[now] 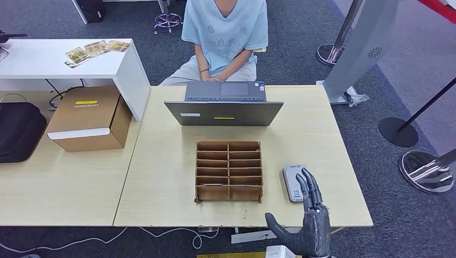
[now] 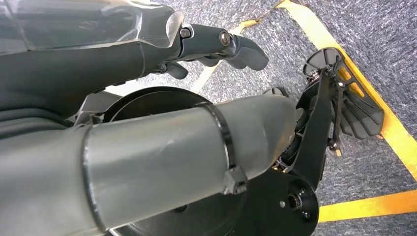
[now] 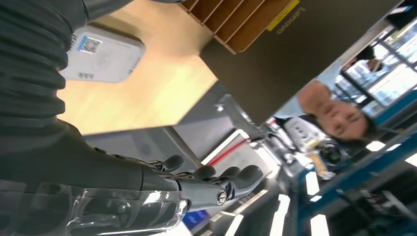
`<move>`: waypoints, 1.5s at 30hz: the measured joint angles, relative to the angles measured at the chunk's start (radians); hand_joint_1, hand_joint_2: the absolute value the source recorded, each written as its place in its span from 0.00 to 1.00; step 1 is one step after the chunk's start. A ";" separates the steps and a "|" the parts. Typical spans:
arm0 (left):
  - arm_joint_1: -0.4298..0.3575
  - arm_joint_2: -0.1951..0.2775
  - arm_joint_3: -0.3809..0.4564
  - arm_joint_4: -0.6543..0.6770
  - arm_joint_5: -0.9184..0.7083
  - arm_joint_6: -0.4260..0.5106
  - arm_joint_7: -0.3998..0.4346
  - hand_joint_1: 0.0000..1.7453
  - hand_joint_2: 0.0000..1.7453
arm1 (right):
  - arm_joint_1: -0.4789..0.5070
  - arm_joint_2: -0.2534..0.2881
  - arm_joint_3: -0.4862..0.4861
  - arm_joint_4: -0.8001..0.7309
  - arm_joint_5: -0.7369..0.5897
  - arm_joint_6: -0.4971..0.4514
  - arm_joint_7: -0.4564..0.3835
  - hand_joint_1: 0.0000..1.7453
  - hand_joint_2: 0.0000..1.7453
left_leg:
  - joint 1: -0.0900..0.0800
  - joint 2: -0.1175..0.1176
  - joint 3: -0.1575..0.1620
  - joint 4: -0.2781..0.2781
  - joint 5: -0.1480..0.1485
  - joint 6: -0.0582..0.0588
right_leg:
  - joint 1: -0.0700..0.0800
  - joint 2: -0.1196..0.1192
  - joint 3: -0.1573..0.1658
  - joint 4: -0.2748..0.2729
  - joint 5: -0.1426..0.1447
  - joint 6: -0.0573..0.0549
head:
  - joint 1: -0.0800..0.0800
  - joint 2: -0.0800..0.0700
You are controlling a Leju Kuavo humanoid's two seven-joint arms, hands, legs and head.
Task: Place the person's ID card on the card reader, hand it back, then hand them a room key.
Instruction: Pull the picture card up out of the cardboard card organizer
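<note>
A grey-white card reader (image 1: 293, 181) lies flat on the wooden table (image 1: 161, 177), right of a brown compartment rack (image 1: 229, 171). My right hand (image 1: 309, 215) rises from the near table edge with fingers straight and thumb spread. Its fingertips (image 1: 307, 180) reach over the reader's right side, and it holds nothing. In the right wrist view the reader (image 3: 105, 54) sits beyond the hand (image 3: 206, 184), whose fingers are stretched out and empty. My left hand (image 2: 216, 46) hangs above the carpet, fingers loosely extended around nothing. A person (image 1: 225, 37) in a light blue shirt sits across the table.
An open grey laptop (image 1: 224, 105) stands between the rack and the person. A cardboard box (image 1: 88, 118) and a black bag (image 1: 19, 131) rest on the left table. Stanchion bases (image 1: 398, 131) and a grey stand (image 1: 357, 54) stand to the right.
</note>
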 joint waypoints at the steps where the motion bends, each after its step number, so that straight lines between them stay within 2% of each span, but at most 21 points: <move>1: 0.001 -0.001 -0.001 0.000 -0.008 0.019 -0.015 0.00 0.00 | 0.001 0.005 -0.004 0.000 0.069 0.000 -0.015 0.00 1.00 | 0.000 0.000 0.000 0.000 0.000 0.000 | 0.000 0.000 0.000 0.000 0.000 0.000 | 0.000 0.000; 4: 0.004 -0.010 -0.008 0.000 -0.022 0.082 -0.075 0.00 0.00 | 0.000 0.061 -0.064 0.000 0.338 0.000 -0.069 0.00 1.00 | 0.000 0.000 0.000 0.000 0.000 0.000 | 0.000 0.000 0.000 0.000 0.000 0.000 | 0.000 0.000; 6: 0.002 -0.016 -0.008 0.000 -0.011 0.094 -0.067 0.00 0.00 | -0.014 0.105 -0.106 0.004 0.489 0.000 -0.011 0.00 1.00 | 0.000 0.000 0.000 0.000 0.000 0.000 | 0.000 0.000 0.000 0.000 0.000 0.000 | 0.000 0.000; 9: -0.009 -0.020 -0.007 0.000 -0.002 0.101 -0.027 0.00 0.00 | -0.076 0.123 -0.099 0.054 0.637 0.010 0.250 0.00 1.00 | 0.001 0.002 0.000 0.000 0.001 -0.001 | 0.001 0.002 0.000 0.001 0.001 -0.002 | 0.000 0.000; 12: -0.017 -0.022 -0.006 0.000 0.006 0.094 -0.023 0.00 0.00 | -0.149 0.120 -0.042 0.143 0.681 0.064 0.475 0.00 1.00 | 0.000 0.003 0.001 0.000 0.002 -0.001 | 0.000 0.003 0.000 0.001 0.003 -0.002 | 0.000 0.000; 16: -0.017 -0.019 -0.005 0.000 0.006 0.074 -0.021 0.00 0.00 | -0.215 0.085 0.063 0.210 0.688 0.167 0.713 0.00 1.00 | 0.000 0.003 0.001 0.000 0.002 -0.001 | 0.000 0.003 0.000 0.001 0.003 -0.002 | 0.000 0.000; 18: -0.016 -0.017 -0.005 0.000 0.004 0.070 -0.018 0.00 0.00 | -0.234 0.065 0.111 0.224 0.688 0.218 0.778 0.00 1.00 | 0.000 0.003 0.001 0.000 0.002 -0.001 | 0.000 0.003 0.000 0.001 0.003 -0.002 | 0.000 0.000; 26: -0.020 -0.013 -0.005 0.000 0.000 0.079 -0.002 0.00 0.00 | -0.272 0.054 0.180 0.242 0.689 0.336 0.802 0.00 1.00 | 0.000 0.003 0.001 0.000 0.002 -0.001 | 0.000 0.003 -0.001 0.001 0.003 -0.002 | 0.000 0.000; 45: -0.022 -0.013 0.001 0.000 0.001 0.081 -0.004 0.00 0.00 | -0.292 0.068 0.204 0.243 0.689 0.391 0.745 0.00 1.00 | 0.000 0.003 0.001 0.000 0.002 -0.001 | 0.000 0.003 -0.001 0.001 0.003 -0.002 | 0.000 0.000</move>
